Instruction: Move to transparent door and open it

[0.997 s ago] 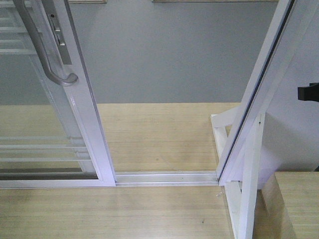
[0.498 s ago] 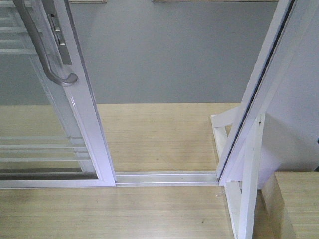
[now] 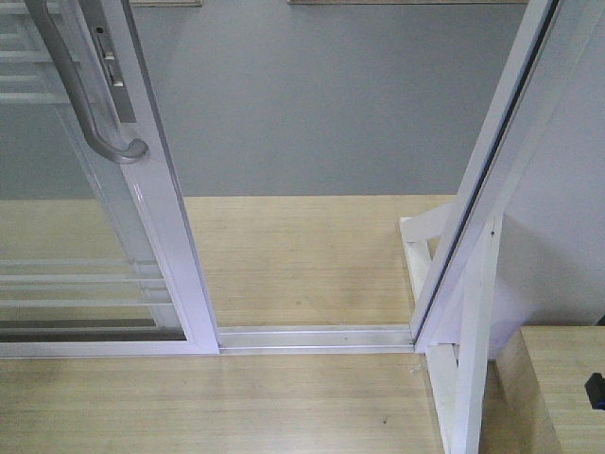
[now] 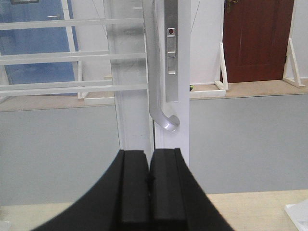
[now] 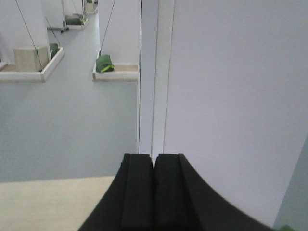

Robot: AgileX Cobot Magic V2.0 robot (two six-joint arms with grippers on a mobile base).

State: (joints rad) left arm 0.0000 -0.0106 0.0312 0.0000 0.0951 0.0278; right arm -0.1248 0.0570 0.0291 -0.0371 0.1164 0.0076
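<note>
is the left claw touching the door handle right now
Apart. In the left wrist view the shut left claw sits below the handle, with white door frame showing between its tips and the handle's curved end.

I see the transparent door [image 3: 142,236] at left, white-framed clear glass, thin white horizontal bars, curved silver-grey handle [image 3: 85,104] on its stile, slid aside, doorway gap open.

Transparent door [image 3: 85,236]: clear smooth glass, glossy white-painted metal frame. Pull handle [image 3: 80,90]: brushed silver-grey metal, satin sheen. Floor track [image 3: 317,338]: bare pale metal. Platform [image 3: 284,265]: light wood-grain, matt. Floor beyond [image 3: 321,104]: grey, smooth, matt. Both hands [image 4: 150,187] [image 5: 154,190]: matt black plastic.
</note>
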